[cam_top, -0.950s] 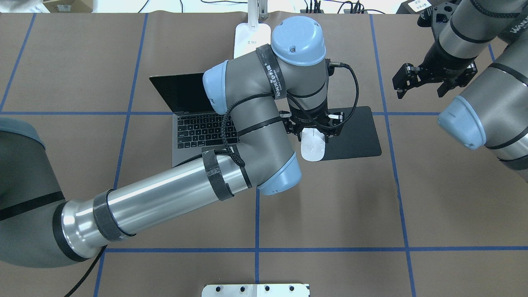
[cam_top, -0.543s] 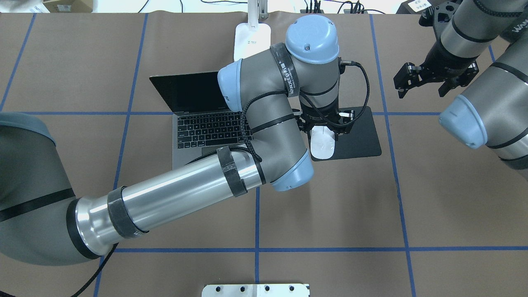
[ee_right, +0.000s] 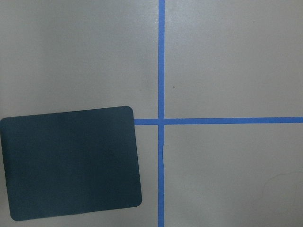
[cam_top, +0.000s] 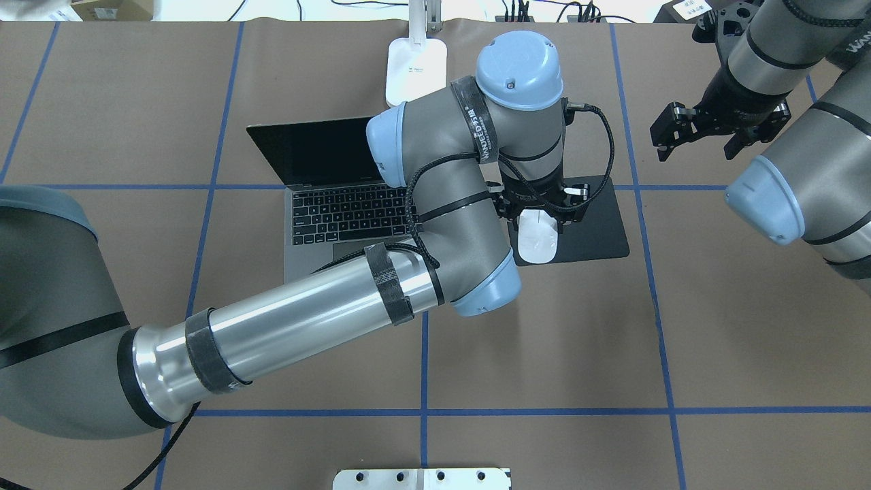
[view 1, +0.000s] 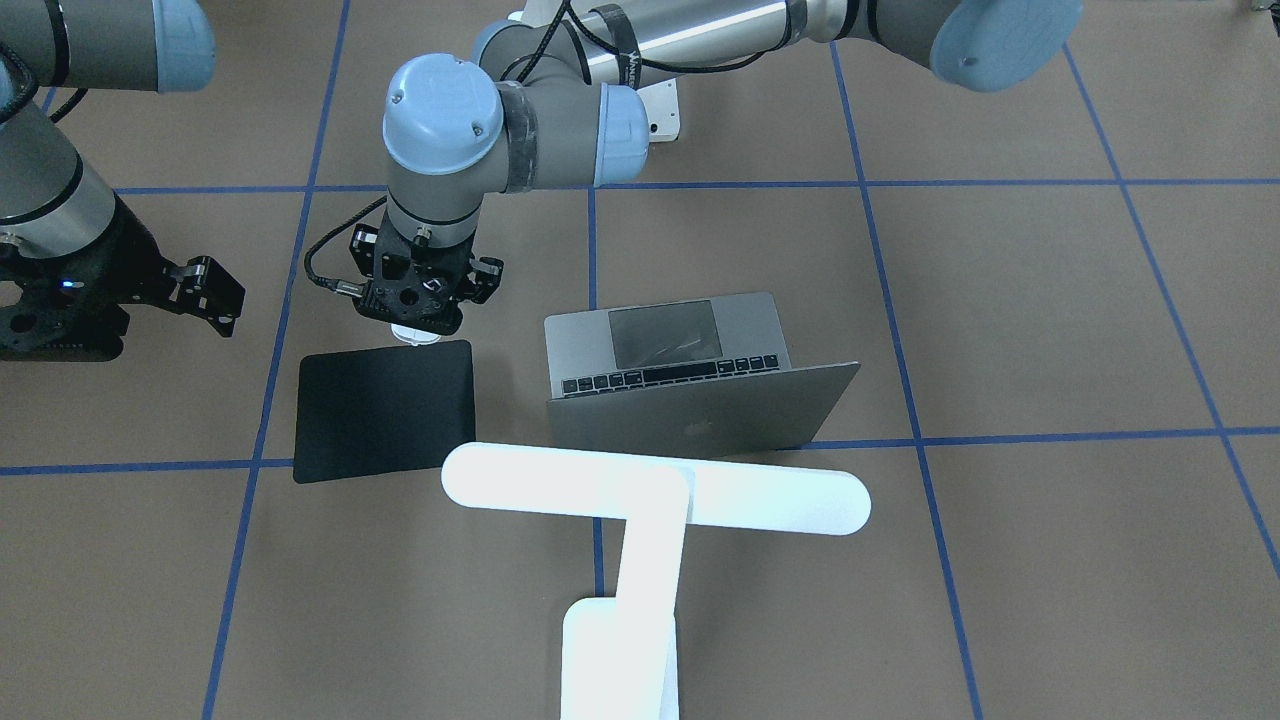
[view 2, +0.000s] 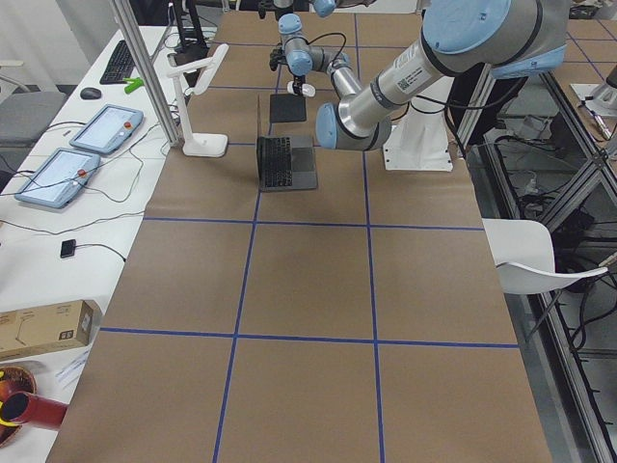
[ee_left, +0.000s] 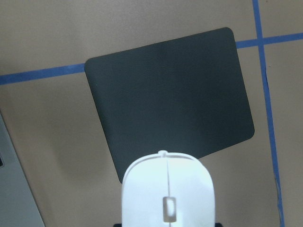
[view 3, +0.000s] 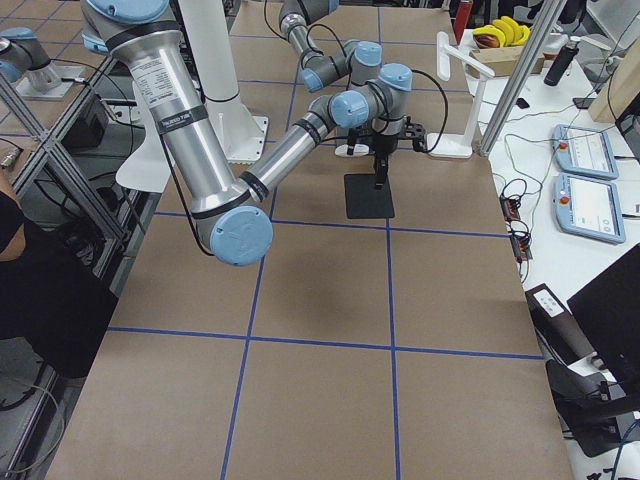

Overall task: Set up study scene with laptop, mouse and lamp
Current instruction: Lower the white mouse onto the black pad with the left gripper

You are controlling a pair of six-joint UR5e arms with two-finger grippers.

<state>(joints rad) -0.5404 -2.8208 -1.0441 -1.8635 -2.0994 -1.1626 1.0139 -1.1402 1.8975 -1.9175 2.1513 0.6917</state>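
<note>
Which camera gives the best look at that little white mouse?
The left wrist view: the small glossy white oval mouse fills its lower edge, scroll wheel visible. Overhead shows it smaller, partly under the left gripper; front-facing shows only a sliver; side views, barely a speck.

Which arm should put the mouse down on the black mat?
Left. The left tool grips the mouse over the black mat, while the right tool hangs open and empty, off to the side.

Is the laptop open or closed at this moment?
Open. In the overhead view the laptop has its dark screen raised and its keyboard uncovered; the front-facing view shows the lid standing up.
</note>
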